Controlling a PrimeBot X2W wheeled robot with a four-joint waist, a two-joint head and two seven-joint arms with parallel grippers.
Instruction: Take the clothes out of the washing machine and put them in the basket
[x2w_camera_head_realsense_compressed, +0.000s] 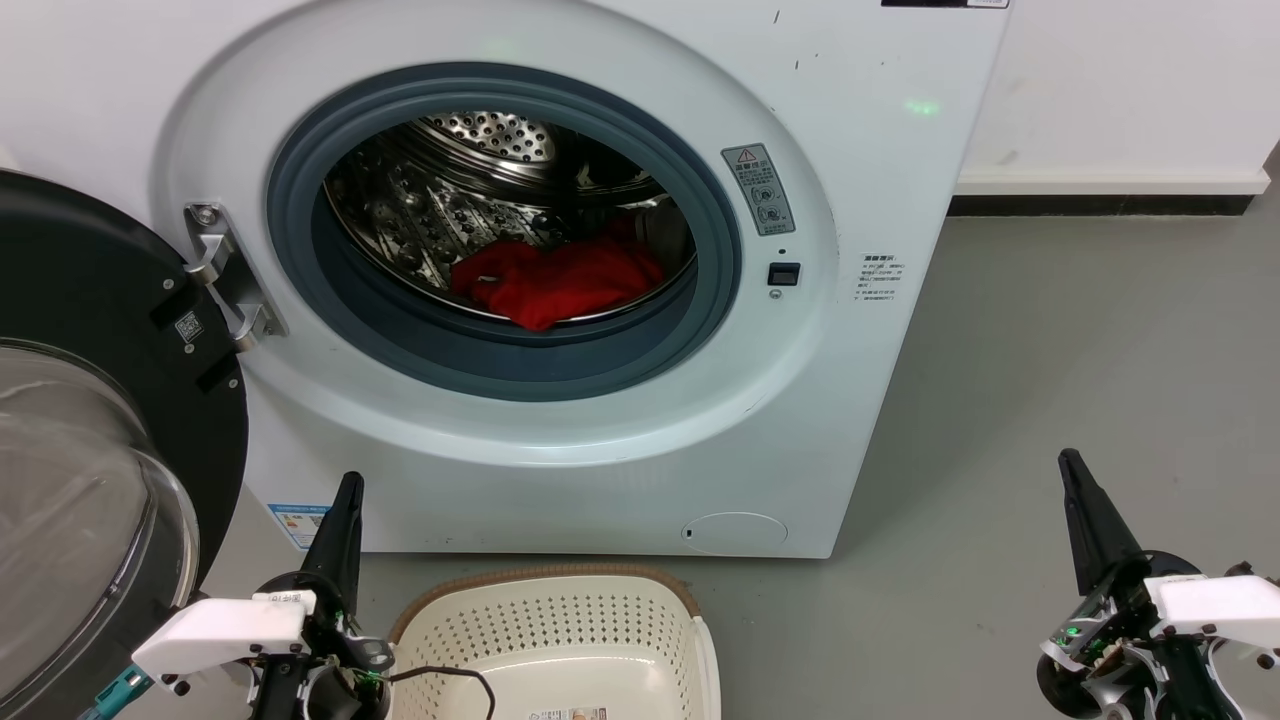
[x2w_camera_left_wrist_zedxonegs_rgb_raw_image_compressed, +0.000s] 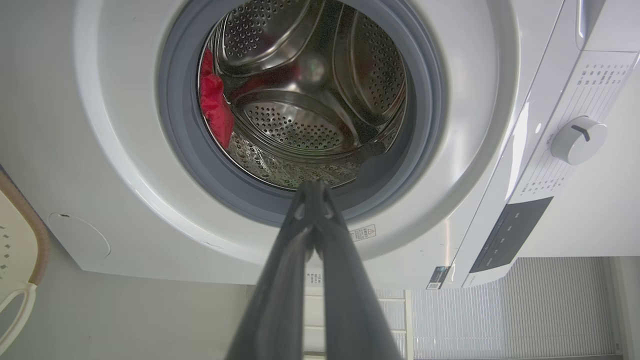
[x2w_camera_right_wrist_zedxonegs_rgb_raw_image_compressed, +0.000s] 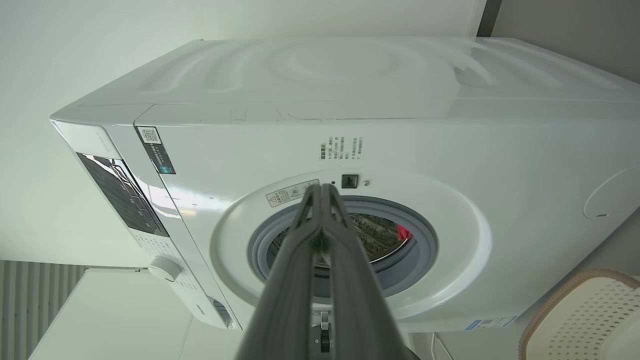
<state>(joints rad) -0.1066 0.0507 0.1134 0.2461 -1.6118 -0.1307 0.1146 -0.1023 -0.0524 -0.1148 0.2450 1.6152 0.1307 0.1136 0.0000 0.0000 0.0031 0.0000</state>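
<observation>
Nearest in the head view, the left hand (x2w_camera_head_realsense_compressed: 349, 484) rises at the lower left and the right hand (x2w_camera_head_realsense_compressed: 1069, 460) at the lower right, both pointing up over the grey floor (x2w_camera_head_realsense_compressed: 1050, 380). Each wrist view shows its own hand clenched on nothing: the left hand's (x2w_camera_left_wrist_zedxonegs_rgb_raw_image_compressed: 312, 187) two dark fingers meet at the tips, and so do the right hand's (x2w_camera_right_wrist_zedxonegs_rgb_raw_image_compressed: 323, 188).

Between the hands the basket (x2w_camera_head_realsense_compressed: 540, 577) stands on the floor just before the washing machine (x2w_camera_head_realsense_compressed: 600, 480), with no clothes in the part that shows. A thin black cable (x2w_camera_head_realsense_compressed: 450, 674) crosses its left side. The left wrist view catches a corner of the basket (x2w_camera_left_wrist_zedxonegs_rgb_raw_image_compressed: 15, 235), the right wrist view a larger part (x2w_camera_right_wrist_zedxonegs_rgb_raw_image_compressed: 590, 310).

The black-framed glass door (x2w_camera_head_realsense_compressed: 100, 330) hangs open at the machine's left. Inside the grey rubber ring (x2w_camera_head_realsense_compressed: 720, 250), the clothes (x2w_camera_head_realsense_compressed: 560, 280) lie in a red heap on the bottom of the steel drum (x2w_camera_head_realsense_compressed: 480, 140), close behind the ring. The left wrist view shows them as a red strip (x2w_camera_left_wrist_zedxonegs_rgb_raw_image_compressed: 216, 105) by the drum's edge; in the right wrist view the ring hides all but a red sliver (x2w_camera_right_wrist_zedxonegs_rgb_raw_image_compressed: 403, 231).

Both wrist views take in the white dial (x2w_camera_left_wrist_zedxonegs_rgb_raw_image_compressed: 577, 140) and dark control panel (x2w_camera_left_wrist_zedxonegs_rgb_raw_image_compressed: 510, 240). A white wall (x2w_camera_head_realsense_compressed: 1120, 80) stands behind.
</observation>
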